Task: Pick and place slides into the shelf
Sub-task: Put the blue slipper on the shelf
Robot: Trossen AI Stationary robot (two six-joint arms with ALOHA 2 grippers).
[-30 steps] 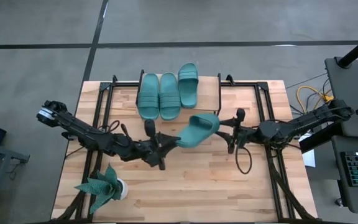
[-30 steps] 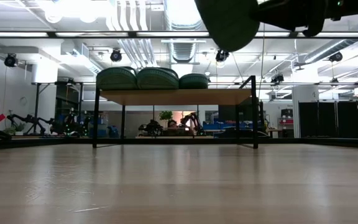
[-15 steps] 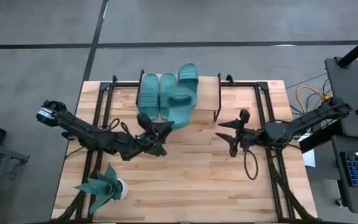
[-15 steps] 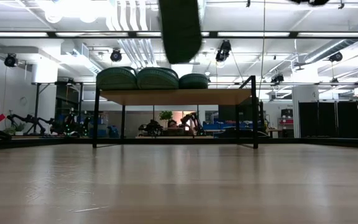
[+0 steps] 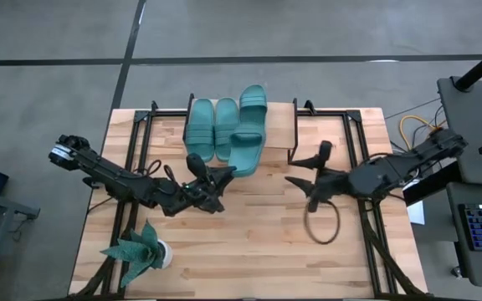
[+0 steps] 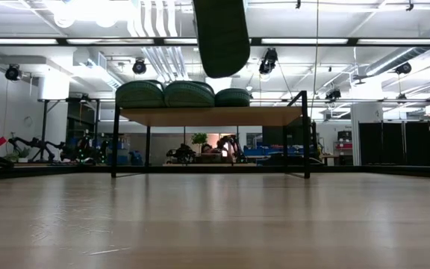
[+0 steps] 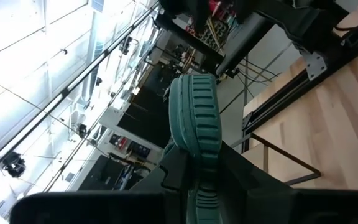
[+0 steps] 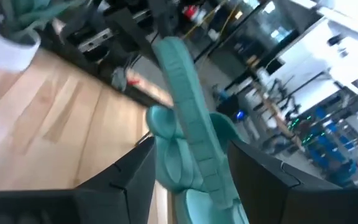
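Left tool (image 5: 223, 173) clamps a slide (image 5: 244, 150) held above the shelf's (image 5: 279, 125) front edge; right tool (image 5: 301, 191) gapes wide over the bench (image 5: 249, 242).

Three teal ribbed slides (image 5: 214, 127) lying side by side on the low wood-topped shelf (image 5: 281, 125). Fourth slide (image 5: 243, 150) raised above the shelf's front edge, overlapping the third.

Teal-green ribbed slides (image 5: 224, 125), light-wood shelf (image 5: 280, 125)
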